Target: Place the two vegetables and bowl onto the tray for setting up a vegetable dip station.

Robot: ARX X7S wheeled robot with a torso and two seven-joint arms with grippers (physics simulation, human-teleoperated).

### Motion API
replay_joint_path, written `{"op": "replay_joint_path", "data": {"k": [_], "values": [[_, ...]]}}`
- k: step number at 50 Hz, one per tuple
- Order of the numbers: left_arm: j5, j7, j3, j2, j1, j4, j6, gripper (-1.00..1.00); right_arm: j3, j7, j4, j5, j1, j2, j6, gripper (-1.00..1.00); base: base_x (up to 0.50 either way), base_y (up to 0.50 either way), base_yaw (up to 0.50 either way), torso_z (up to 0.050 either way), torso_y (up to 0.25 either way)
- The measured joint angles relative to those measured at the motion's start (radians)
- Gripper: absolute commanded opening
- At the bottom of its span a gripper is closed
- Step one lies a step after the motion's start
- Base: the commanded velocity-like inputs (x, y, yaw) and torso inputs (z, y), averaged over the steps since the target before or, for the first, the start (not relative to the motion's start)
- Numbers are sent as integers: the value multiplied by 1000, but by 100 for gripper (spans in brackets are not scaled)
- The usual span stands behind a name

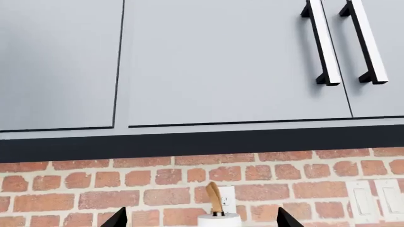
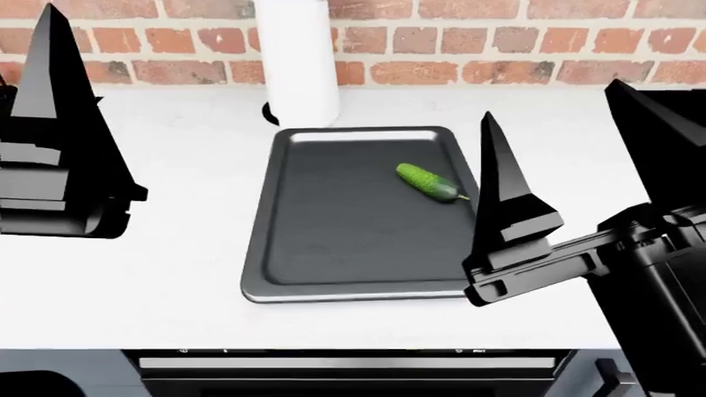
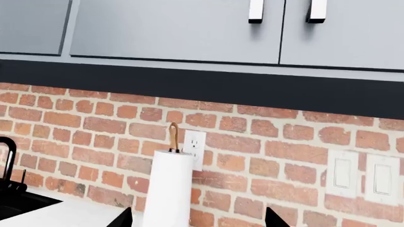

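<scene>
**Cucumber on the tray; carrot and bowl out of sight**

The white counter (image 2: 165, 281) runs under a brick wall (image 2: 497, 41), and the dark-grey tray (image 2: 331, 248) lies at its centre, long side running from 12 to 6 o'clock. A tall white paper-towel roll (image 2: 296, 58) stands just beyond the tray's 12 o'clock edge.

The left gripper (image 1: 200, 220) is lifted at 9 o'clock, well apart from the tray; the right gripper (image 3: 197, 217) hangs by the tray's 4 o'clock corner. Both wrist views show two finger tips spread wide with only wall and roll between them, so each claw looks parted and empty.

The cucumber (image 2: 428, 182) lies inside the tray toward 2 o'clock, stem tip pointing to about 4 o'clock. It looks stiff, light and bumpy enough to grip, though round enough to roll; a pinch across its middle would likely suit.

Neither carrot nor bowl appears anywhere. By their kind, the carrot should be hard, slim and prone to slip, best taken at its thicker part; the bowl is probably smooth and wide, best taken by the rim.
</scene>
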Motion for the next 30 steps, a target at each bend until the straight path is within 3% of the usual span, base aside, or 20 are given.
{"op": "replay_joint_path", "data": {"k": [8,30], "values": [[-106,-75,-51,-25,0,0,-2,100,-10,32,0,27,2,0,1,100,56,500,0,0,0],[-226,-129,-159,-59,7,0,-3,100,-11,88,-1,88,6,3,2,100,62,500,0,0,0]]}}
